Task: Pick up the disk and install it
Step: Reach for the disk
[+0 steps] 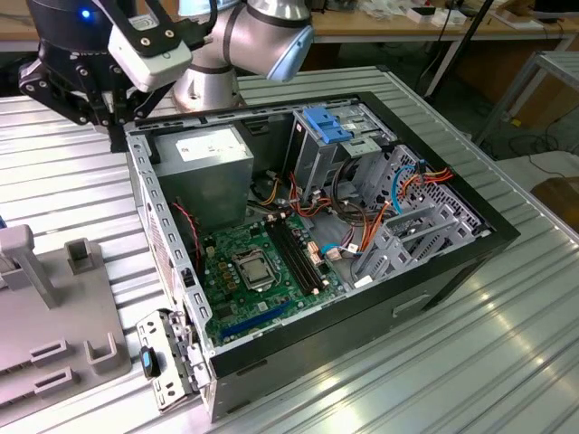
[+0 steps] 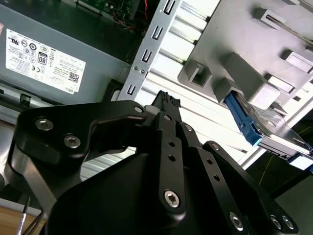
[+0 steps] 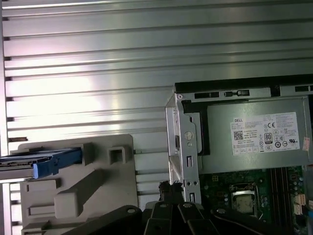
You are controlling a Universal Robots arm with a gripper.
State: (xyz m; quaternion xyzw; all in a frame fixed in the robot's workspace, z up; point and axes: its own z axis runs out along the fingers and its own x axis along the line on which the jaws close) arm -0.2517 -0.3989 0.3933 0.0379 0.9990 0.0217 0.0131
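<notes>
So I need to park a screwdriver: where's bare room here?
Widest: the ribbed table below the computer case's black side wall in the exterior view. A narrow strip lies between case and grey fixture. Crowded: the cables inside the case.

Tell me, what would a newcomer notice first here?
An open computer case lies on the ribbed metal table, its green circuit board bare. A robot arm reaches in from the exterior view's upper left, its black gripper by the case's corner. Beside the case, the blue-framed disk sits in a grey holder.
</notes>
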